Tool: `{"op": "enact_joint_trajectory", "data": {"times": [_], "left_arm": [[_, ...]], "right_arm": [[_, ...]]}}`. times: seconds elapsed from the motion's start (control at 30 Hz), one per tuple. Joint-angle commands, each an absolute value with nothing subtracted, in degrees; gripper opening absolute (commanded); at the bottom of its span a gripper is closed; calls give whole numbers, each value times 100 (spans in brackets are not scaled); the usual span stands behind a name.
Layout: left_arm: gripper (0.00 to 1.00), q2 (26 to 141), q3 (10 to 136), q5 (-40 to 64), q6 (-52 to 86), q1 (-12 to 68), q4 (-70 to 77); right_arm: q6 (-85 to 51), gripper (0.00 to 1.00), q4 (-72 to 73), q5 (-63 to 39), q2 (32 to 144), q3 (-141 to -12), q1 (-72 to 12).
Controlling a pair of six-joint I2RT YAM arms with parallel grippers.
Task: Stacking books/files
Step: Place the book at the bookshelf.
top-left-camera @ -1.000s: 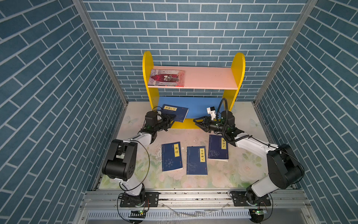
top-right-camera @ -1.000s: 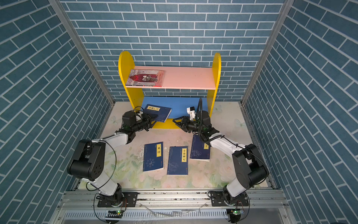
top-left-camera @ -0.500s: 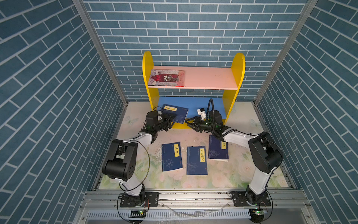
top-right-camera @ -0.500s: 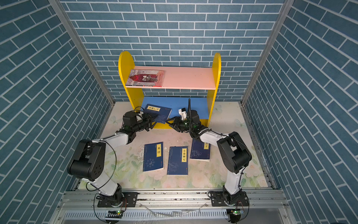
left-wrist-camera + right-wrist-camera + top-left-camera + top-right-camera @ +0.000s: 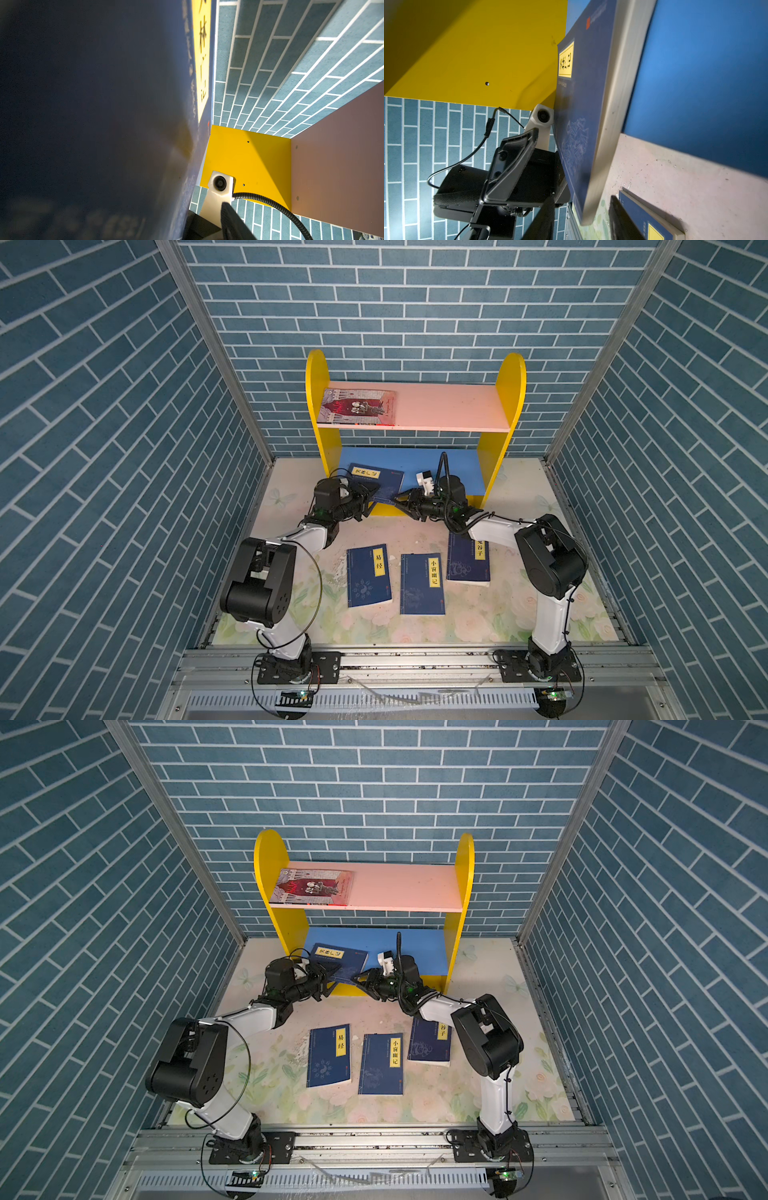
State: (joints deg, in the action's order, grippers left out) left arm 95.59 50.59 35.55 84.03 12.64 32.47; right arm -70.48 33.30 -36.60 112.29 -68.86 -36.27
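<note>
Navy book (image 5: pixel 384 483) aslant at blue shelf (image 5: pixel 465 464), straddled loosely by half-open left hand (image 5: pixel 372 497) and right hand (image 5: pixel 398 502)

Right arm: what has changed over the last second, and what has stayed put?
The right gripper moved leftward along the shelf front to the tilted navy book, its jaws now straddling a corner. The left gripper, red-covered book and three floor books are unmoved.

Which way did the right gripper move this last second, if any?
Yes. The right gripper moved left in a top view, away from the bookshelf's yellow side panel, toward the navy book on the lower shelf.
</note>
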Motion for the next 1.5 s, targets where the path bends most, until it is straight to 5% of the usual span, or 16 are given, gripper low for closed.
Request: {"op": "enact_joint_trajectory", "data": {"times": [0.0, 0.43, 0.7, 0.93, 1.47], "left_arm": [[55, 9640, 5234, 3533, 8396, 1318, 3450], [63, 9433, 5076, 3516, 8382, 1318, 3310], [77, 8372, 4588, 3690, 8074, 1139, 1967], [79, 7676, 4920, 4223, 7288, 499, 237], [79, 6696, 5100, 5007, 7235, -988, 45]], "right_arm": [[-7254, 39, 3680, -3625, 11365, -7088, -3682], [-7392, 12, 3935, -3640, 11522, -7335, -3678], [-7348, 10, 3580, -3869, 11713, -7768, -3612], [-7356, 9, 3473, -4011, 11882, -7962, -3525], [-7383, 9, 3413, -3835, 11928, -7945, -3472]]}}
